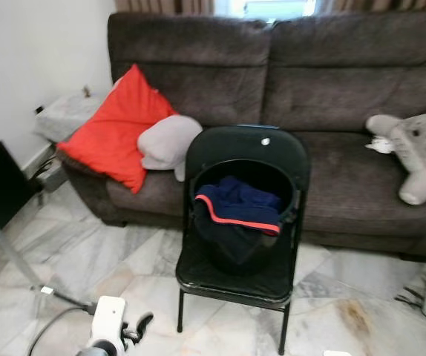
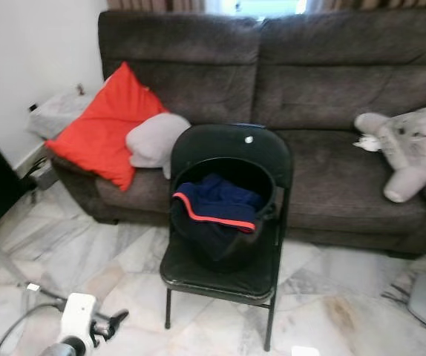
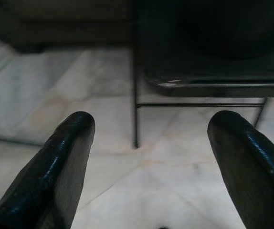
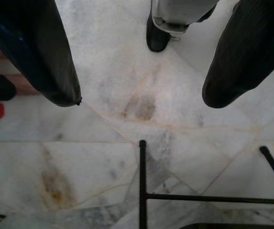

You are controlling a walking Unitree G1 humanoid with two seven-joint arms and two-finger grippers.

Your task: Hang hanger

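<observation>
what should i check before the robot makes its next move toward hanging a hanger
1. Hanger located: not ok, none can be made out in these views.
2. Left gripper empty: ok, fingers apart over the white marble floor.
3. Right gripper empty: ok, fingers apart, nothing between them.
4. Path ahead: not ok, black folding metal chair stands directly in front, before the dark grey fabric sofa.
5. Load on chair: black round bucket holding a navy garment with red stripe; whether a hanger lies inside, cannot tell.
6. Place to hang: cannot tell, no rail seen.
</observation>
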